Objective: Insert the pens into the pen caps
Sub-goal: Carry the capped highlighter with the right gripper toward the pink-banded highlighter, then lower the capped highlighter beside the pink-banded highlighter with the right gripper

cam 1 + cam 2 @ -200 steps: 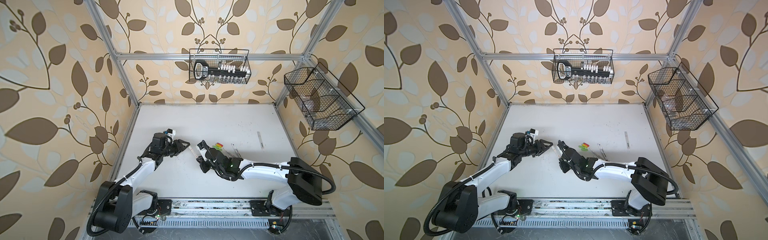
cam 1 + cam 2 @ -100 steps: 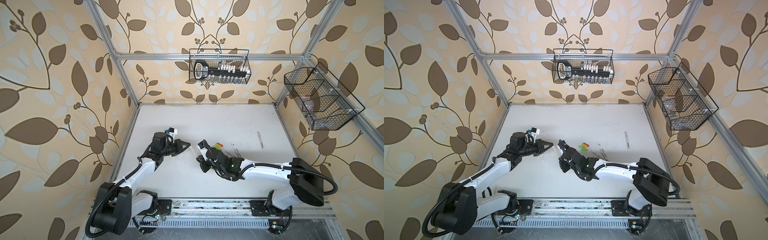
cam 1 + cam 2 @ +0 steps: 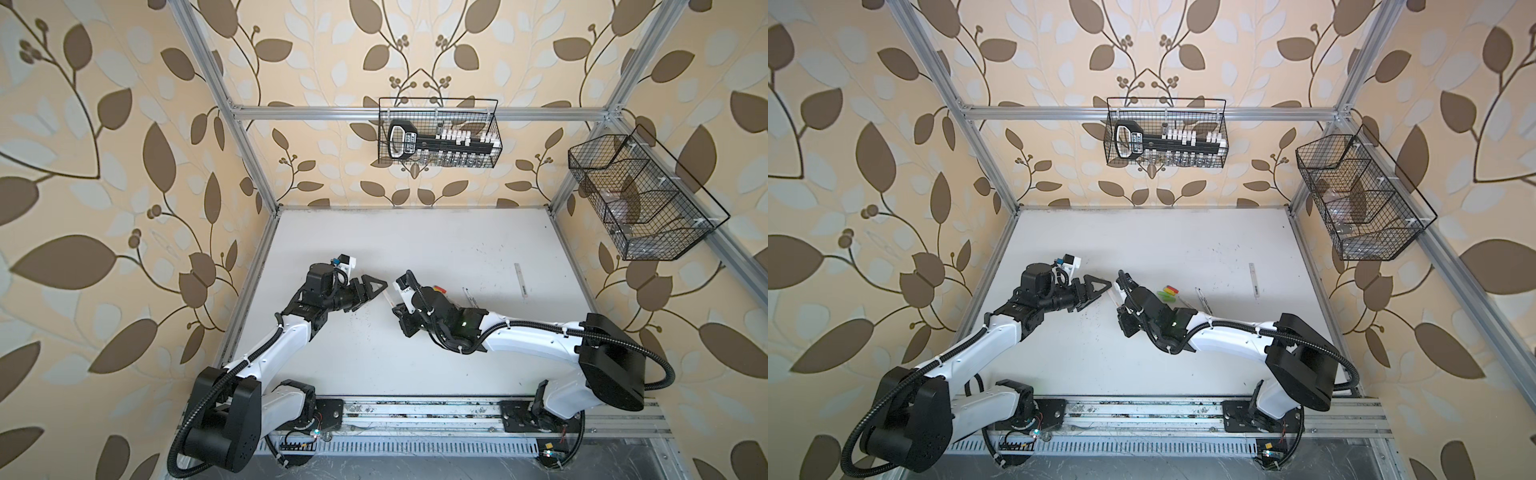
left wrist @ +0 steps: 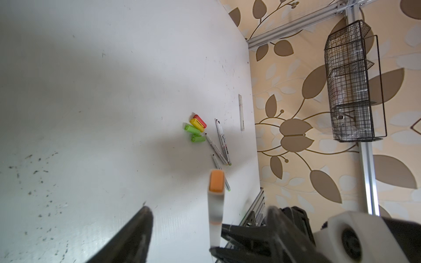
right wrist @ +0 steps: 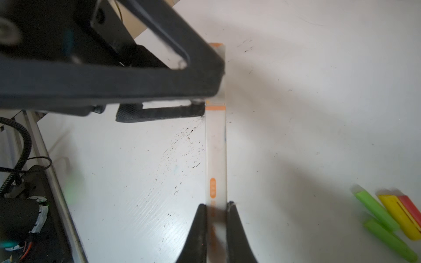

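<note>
My right gripper (image 5: 216, 206) is shut on a pale grey pen (image 5: 215, 157) with orange marks, held above the table. Its far end carries a pale grey pen cap (image 5: 221, 53) with an orange end (image 4: 216, 181). My left gripper (image 4: 208, 211) is open, its fingers (image 5: 159, 77) standing either side of that capped end without pinching it. In both top views the two grippers (image 3: 374, 286) (image 3: 1121, 309) meet near the table's middle. Lime green, yellow and red pen caps (image 4: 196, 128) (image 3: 1169, 293) lie loose beside several thin white pens (image 4: 221, 141).
Another pale grey pen (image 3: 519, 280) lies alone toward the table's right side. A wire basket (image 3: 438, 133) hangs on the back wall and a second one (image 3: 640, 199) on the right wall. Dark specks mark the white table (image 3: 415, 232) below the grippers.
The left gripper has edged right toward the pen; its jaws closed on the capped end and now stand wide open. The right gripper keeps its hold and has hardly moved.
</note>
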{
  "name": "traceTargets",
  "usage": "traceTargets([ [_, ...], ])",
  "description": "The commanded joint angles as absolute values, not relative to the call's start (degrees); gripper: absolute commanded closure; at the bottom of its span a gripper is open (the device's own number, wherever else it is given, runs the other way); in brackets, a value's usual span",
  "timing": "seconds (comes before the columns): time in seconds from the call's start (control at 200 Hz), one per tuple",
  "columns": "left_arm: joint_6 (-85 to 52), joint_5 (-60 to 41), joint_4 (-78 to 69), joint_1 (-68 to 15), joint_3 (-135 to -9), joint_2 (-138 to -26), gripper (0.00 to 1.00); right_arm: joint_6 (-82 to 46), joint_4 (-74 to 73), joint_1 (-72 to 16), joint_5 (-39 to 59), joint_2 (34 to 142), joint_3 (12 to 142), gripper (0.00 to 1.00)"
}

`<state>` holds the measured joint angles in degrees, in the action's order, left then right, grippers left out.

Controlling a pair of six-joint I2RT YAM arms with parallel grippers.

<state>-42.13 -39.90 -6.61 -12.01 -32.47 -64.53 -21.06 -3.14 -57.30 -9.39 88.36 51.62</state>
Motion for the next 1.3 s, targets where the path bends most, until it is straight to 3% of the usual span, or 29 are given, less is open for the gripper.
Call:
traceTargets([
  [0.0,-40.22,-37.09,-4.4,-11.62,-36.83,-61.19,0.01,-20.61,2.6,-55.39,-9.68,88.78,52.41,0.9],
  [0.315,-37.99,-36.58,2.27,-10.22,-37.81,-58.0,0.01,-18.37,21.7,-39.11,-17.88,88.39,52.03,0.9],
  [0.735,-37.66,-38.38,1.29,-9.93,-36.57,-58.07,0.01,-11.25,20.52,-13.35,-18.13,88.36,46.93,0.9],
  [0.975,-37.91,-38.84,0.51,-9.93,-36.39,-58.97,0.01,-7.22,16.57,-6.27,-21.59,96.08,47.81,0.9],
  [1.3,-37.97,-38.84,0.38,-9.93,-36.47,-59.37,0.01,-4.43,18.04,-4.66,-26.42,99.55,51.31,0.83],
])
